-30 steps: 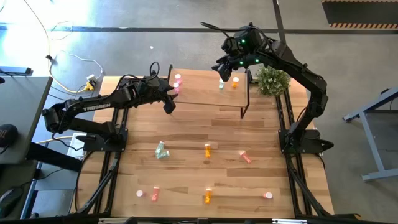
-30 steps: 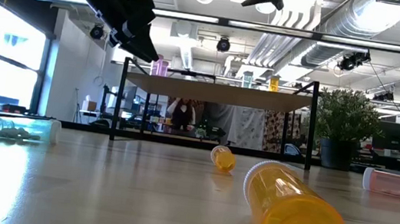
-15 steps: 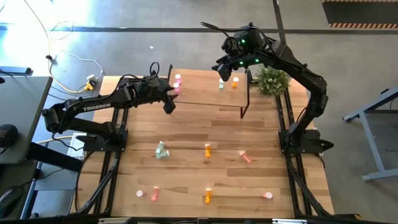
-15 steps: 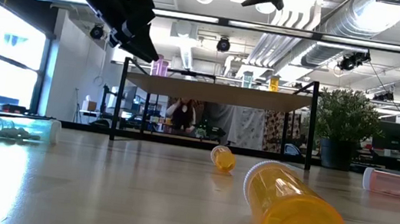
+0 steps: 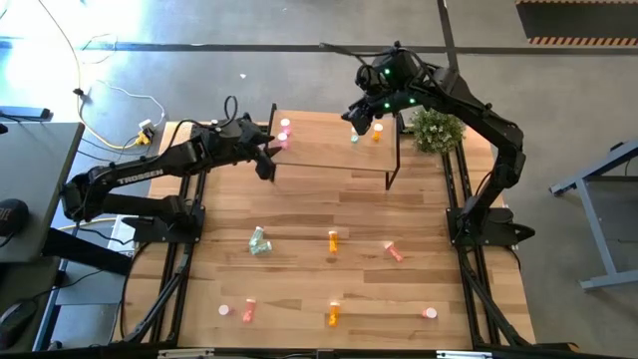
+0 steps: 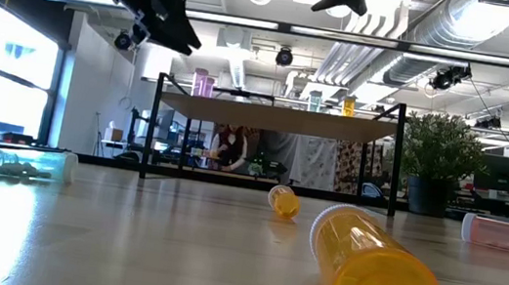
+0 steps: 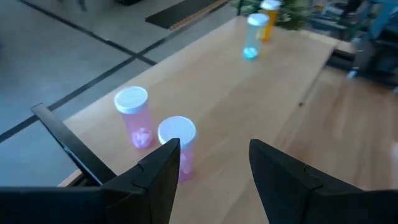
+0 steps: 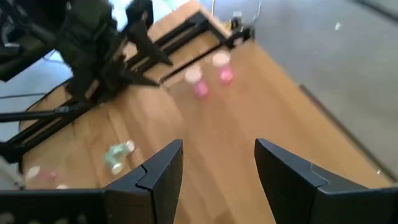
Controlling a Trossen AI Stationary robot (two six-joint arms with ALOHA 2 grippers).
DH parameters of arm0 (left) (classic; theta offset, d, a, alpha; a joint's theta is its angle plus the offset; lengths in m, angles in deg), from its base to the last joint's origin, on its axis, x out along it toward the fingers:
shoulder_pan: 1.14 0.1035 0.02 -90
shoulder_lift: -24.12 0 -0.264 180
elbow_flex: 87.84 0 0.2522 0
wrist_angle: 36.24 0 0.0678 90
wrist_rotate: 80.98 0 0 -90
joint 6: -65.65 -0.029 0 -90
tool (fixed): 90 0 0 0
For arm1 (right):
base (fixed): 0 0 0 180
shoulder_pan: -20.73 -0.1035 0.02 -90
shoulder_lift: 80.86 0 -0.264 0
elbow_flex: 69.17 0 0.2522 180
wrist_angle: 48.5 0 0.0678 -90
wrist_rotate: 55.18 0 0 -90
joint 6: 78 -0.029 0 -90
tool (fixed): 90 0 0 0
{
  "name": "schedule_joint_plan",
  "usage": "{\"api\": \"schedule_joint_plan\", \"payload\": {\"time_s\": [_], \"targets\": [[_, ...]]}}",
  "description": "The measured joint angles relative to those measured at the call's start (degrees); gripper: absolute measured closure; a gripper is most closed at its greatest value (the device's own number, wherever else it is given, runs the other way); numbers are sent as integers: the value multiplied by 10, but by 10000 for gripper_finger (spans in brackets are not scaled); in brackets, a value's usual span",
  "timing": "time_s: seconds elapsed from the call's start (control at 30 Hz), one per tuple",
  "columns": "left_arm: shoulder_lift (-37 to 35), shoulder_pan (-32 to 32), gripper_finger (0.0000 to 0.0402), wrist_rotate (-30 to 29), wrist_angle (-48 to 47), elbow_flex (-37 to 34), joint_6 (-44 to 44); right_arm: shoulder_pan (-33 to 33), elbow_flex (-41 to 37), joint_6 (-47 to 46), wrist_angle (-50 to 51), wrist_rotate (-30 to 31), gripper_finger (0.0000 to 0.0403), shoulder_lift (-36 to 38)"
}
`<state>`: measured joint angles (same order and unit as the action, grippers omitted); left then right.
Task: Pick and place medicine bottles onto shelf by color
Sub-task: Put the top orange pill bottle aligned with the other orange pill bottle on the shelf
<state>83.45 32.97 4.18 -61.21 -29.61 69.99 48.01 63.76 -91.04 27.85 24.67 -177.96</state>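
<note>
Centrally, the small light-wood shelf on black metal legs (image 5: 329, 150) carries two pink white-capped medicine bottles (image 7: 177, 146) at its left end, and a pale green (image 5: 354, 137) and an orange one (image 5: 377, 132) at its right. Both empty grippers, left (image 5: 265, 164) and right (image 5: 361, 117), hover open above it.

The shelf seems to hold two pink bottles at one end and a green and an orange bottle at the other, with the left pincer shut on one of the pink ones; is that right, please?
Nearly. The shelf does hold two pink bottles and, at its other end, the green bottle and the orange bottle. But the left wrist view shows the left pincer open and empty.
</note>
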Motion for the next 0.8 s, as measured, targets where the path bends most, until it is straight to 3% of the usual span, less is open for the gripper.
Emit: {"api": "schedule_joint_plan", "payload": {"time_s": [0.3,0.5,0.8], "targets": [[-45,-1,218,104,-51,0,-9,-66,0,-108,67,26,213,0],[-49,-20,218,127,-57,0,-40,-125,0,-202,136,85,213,0],[-49,-62,218,133,-57,0,-65,-200,-1,-314,227,107,213,-33]]}}
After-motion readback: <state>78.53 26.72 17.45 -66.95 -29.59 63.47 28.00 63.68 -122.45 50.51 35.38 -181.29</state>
